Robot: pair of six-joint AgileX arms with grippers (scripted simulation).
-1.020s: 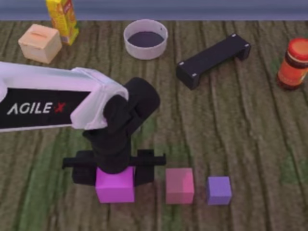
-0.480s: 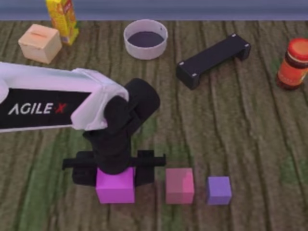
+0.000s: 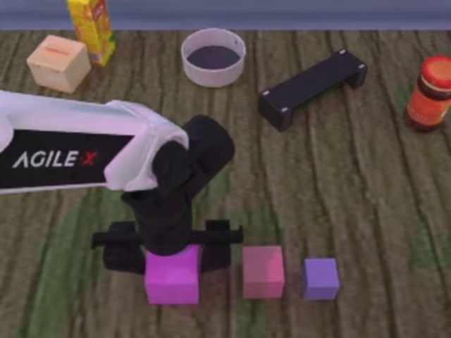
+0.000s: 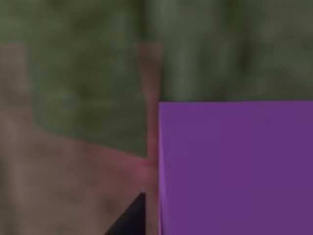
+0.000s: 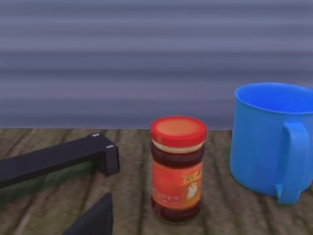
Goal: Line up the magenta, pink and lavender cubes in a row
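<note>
The large magenta cube [image 3: 172,278] sits at the left end of a row near the table's front edge. The dusty pink cube [image 3: 263,272] is in the middle and the small lavender cube [image 3: 320,278] at the right, with small gaps between them. My left gripper [image 3: 169,252] reaches down over the magenta cube, a dark finger on each side, opening to let it go. In the left wrist view the cube [image 4: 234,169] fills the lower right of the picture and one fingertip [image 4: 133,218] lies close by its edge. The right arm is parked out of the top view; only one of its fingers [image 5: 95,220] shows.
At the back stand a peach box with an orange slot [image 3: 58,63], a yellow carton [image 3: 91,28] and a white bowl [image 3: 213,56]. A black bridge-shaped block [image 3: 311,87] and a red-lidded jar [image 3: 429,93] are at the right. A blue mug [image 5: 274,139] stands beside the jar.
The magenta cube has shifted a little toward the front edge and to the right, and looks about the same size. The pink and lavender cubes have not moved.
</note>
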